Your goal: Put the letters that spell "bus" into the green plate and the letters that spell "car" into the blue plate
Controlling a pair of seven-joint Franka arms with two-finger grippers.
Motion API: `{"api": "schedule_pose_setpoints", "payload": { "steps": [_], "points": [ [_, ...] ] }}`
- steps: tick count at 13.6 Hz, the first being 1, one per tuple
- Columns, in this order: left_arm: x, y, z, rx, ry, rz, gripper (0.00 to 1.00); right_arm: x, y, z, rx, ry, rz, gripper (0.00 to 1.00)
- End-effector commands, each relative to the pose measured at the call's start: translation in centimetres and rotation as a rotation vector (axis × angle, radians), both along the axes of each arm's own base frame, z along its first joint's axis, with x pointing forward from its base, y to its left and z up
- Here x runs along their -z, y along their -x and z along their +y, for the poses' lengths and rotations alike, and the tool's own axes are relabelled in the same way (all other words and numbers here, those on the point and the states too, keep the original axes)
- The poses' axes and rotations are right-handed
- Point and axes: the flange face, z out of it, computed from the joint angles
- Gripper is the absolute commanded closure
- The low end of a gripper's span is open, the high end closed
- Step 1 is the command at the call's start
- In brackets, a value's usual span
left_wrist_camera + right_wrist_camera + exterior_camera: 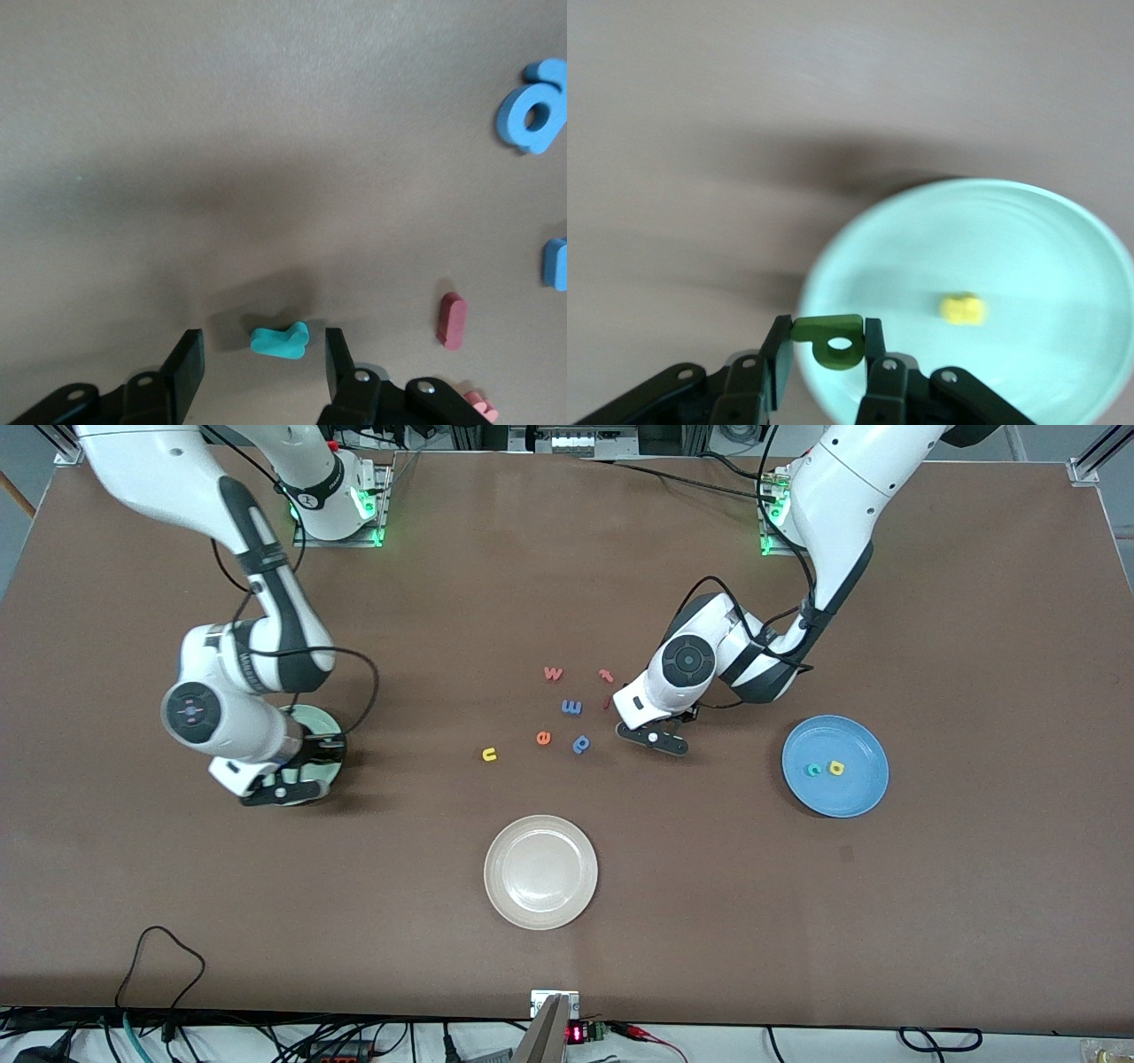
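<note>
In the front view, the left gripper is low over the brown surface near the middle, beside the scattered foam letters. The round medium-blue plate, toward the left arm's end, already holds a teal c and a yellow a. The small yellow foam u lies on the surface.

In the left wrist view, the jaws stand apart on both sides of the small teal foam r. I think they should close squarely on it.

In the right wrist view, the right gripper is clamped on the dark green foam b at the rim of the pale mint-green plate, where a yellow foam s lies. No readable writing.
</note>
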Motion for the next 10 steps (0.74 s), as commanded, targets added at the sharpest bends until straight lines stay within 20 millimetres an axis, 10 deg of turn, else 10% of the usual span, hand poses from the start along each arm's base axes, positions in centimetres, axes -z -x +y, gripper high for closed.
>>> {"api": "schedule_pose_setpoints", "payload": {
  "steps": [1,5,7,10],
  "points": [
    [0.7,0.4,-0.1,-0.002,-0.011,-0.004,0.39,1.1,0.6,-2.2,-0.022,-0.013,0.021,0.83],
    [1.5,0.6,-0.4,-0.009,0.0,-0.006,0.41,1.2,0.6,-2.8,-0.046,-0.019,0.025,0.14],
    [1.8,0.7,-0.5,-0.01,0.004,-0.005,0.45,0.0,0.5,-0.6,-0.063,-0.023,0.006,0.12],
    [1.9,0.7,-0.5,-0.014,0.004,-0.005,0.57,-1.3,0.5,5.2,-0.06,-0.031,-0.023,0.41]
  ]
}}
